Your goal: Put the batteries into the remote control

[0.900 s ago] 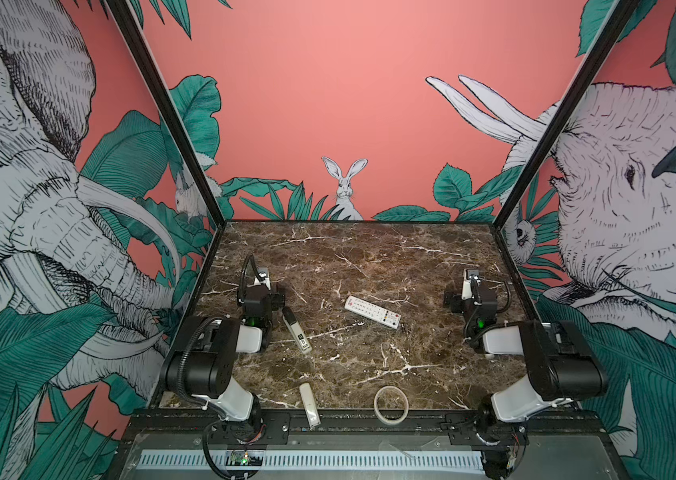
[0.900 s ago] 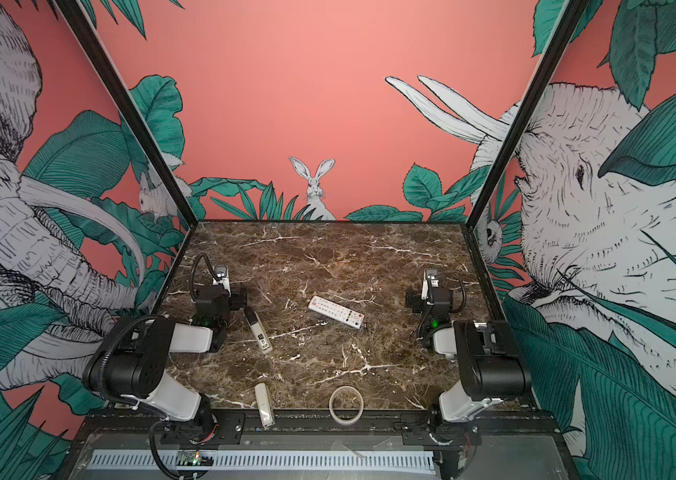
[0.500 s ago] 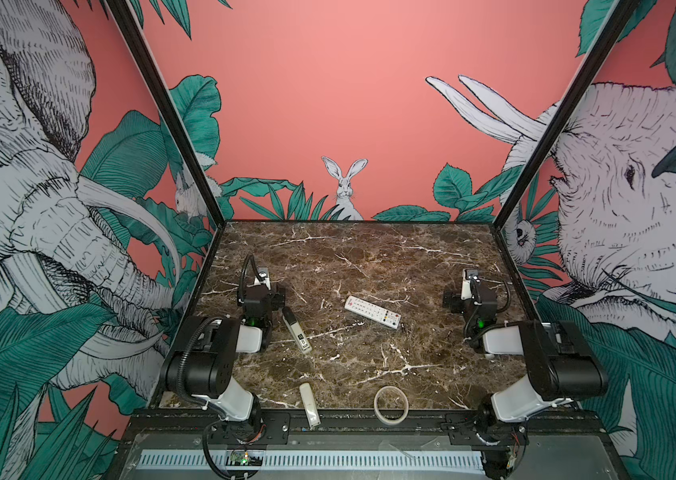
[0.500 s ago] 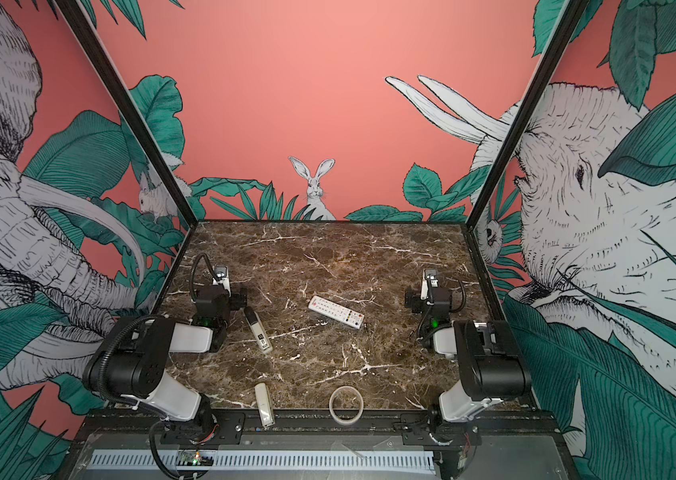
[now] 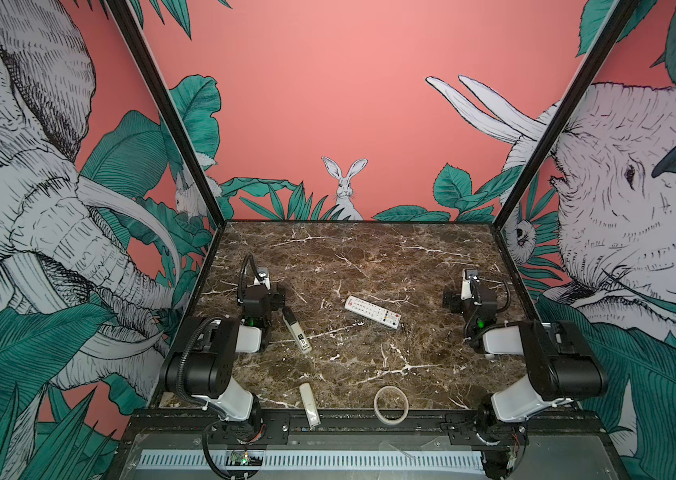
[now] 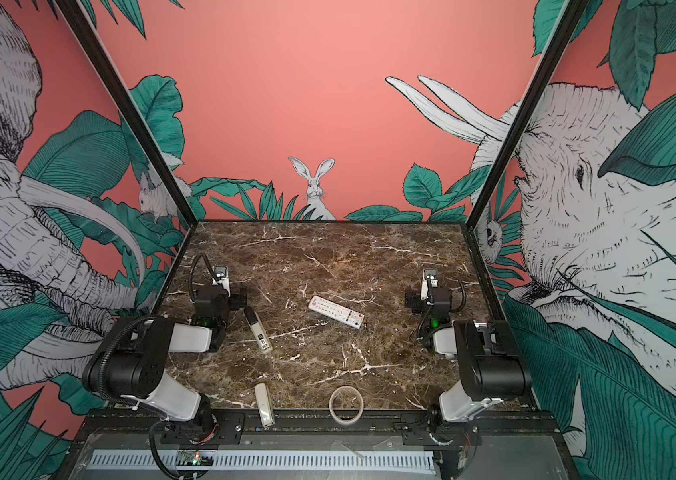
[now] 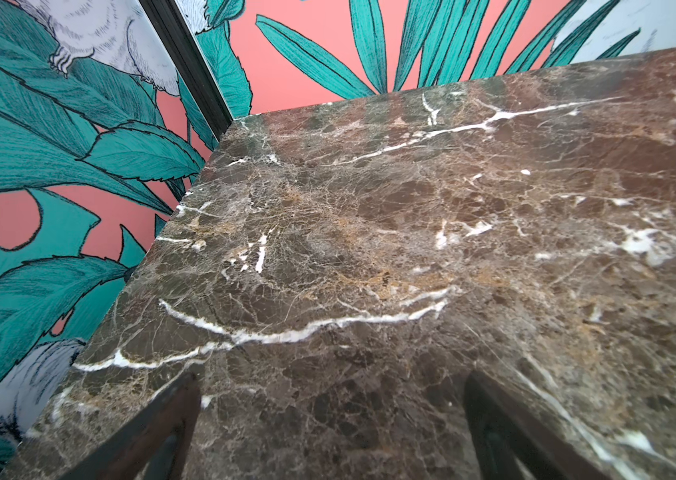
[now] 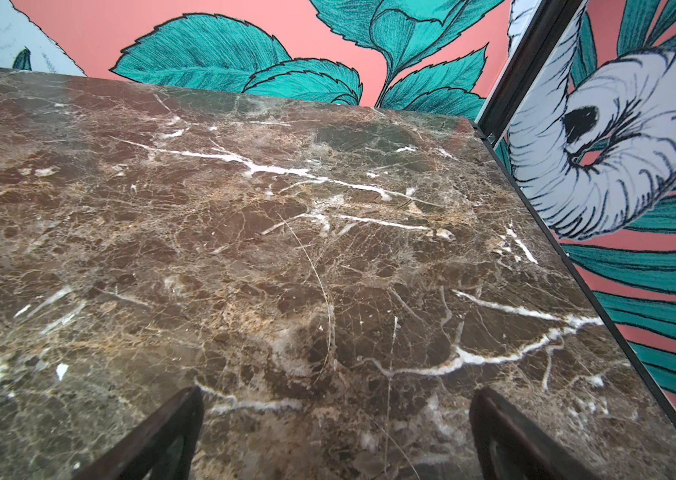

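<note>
The remote control (image 5: 372, 312) (image 6: 336, 312) lies flat, buttons up, near the middle of the brown marble worktop (image 5: 369, 257) (image 6: 328, 257) in both top views. Its long axis runs on a slant: the end with the red logo points toward the far left, and the end with the coloured buttons points toward the near right. Nothing touches it.

Left of the remote control, well apart from it, a grey-white stick (image 5: 297, 336) (image 6: 258, 332) with a black-and-white label lies on its own slant, close beside the left arm. Nearer the front edge than the remote control, a small cream remote (image 5: 309, 404) (image 6: 264, 404) overhangs the black rail, and a tape ring (image 5: 390, 404) (image 6: 345, 404) lies flat to its right.

The left hand (image 7: 328, 436) sits left of the remote control and the right hand (image 8: 336, 436) right of it, each well apart from it. Both hands have their fingers spread wide over bare marble, holding nothing.
</note>
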